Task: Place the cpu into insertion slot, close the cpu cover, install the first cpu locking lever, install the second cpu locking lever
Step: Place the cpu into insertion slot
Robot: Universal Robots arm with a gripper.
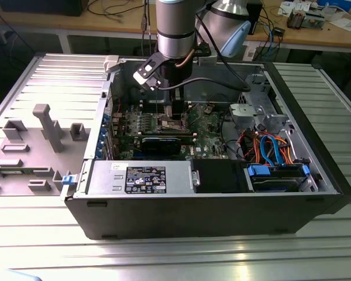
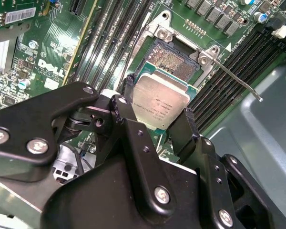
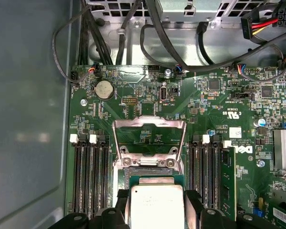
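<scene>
Gripping cpu (image 2: 161,102) | claw (image 2: 157,106) clamped on it; insertion slot (image 2: 174,59) partly hidden

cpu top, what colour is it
The cpu has a silver-grey metal top with a thin green edge around it, clearest in the second wrist view.

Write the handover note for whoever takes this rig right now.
Claw: shut on the cpu, gripping two opposite edges.
Cpu: held close over the insertion slot, not seated; the slot's contacts lie bare.
Cpu cover: swung open, away from the slot.
Locking lever: unlatched, sticking out to the side.
Done: cpu is in the claw at the slot.
Left: seating the cpu, closing the cover, both levers.
</scene>
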